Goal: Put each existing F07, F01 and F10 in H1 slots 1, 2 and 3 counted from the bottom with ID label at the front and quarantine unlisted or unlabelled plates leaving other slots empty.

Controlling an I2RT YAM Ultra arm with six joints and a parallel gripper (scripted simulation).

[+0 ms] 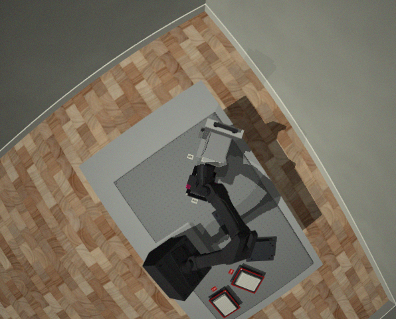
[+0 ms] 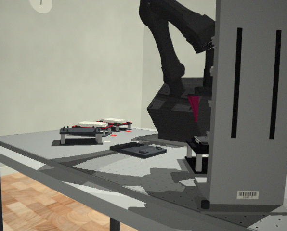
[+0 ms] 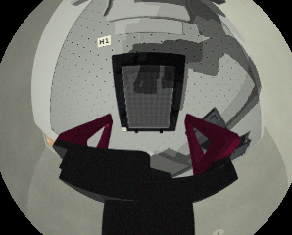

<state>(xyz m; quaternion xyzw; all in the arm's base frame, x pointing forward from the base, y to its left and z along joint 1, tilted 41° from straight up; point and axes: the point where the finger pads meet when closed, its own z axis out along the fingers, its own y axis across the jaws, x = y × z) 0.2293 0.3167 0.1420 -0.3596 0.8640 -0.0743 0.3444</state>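
Observation:
My gripper [image 3: 148, 117] [image 1: 191, 187] is open, its magenta fingers spread wide and holding nothing. It hangs above a dark raised nest [image 3: 118, 92] [image 2: 192, 143] just in front of the plate hotel H1 [image 1: 218, 141] [image 2: 250, 111]. A grey-looking plate [image 3: 148, 94] lies flat inside that nest, in shadow, between and beyond my fingertips. One magenta finger [image 2: 193, 107] shows beside the hotel's side wall. The hotel's slots are hidden in every view. Two white plates [image 1: 248, 280] [image 1: 224, 302] [image 2: 92, 123] [image 2: 114, 120] sit in the red-edged quarantine nests.
An empty raised dark nest [image 2: 79, 131] stands near the quarantine nests. A low flat dark nest [image 2: 138, 149] lies mid-table. The arm's black base block [image 1: 171, 268] sits at the table's far edge. Small deck labels [image 1: 190, 156] [image 1: 193, 201] [image 3: 105, 41] mark stations.

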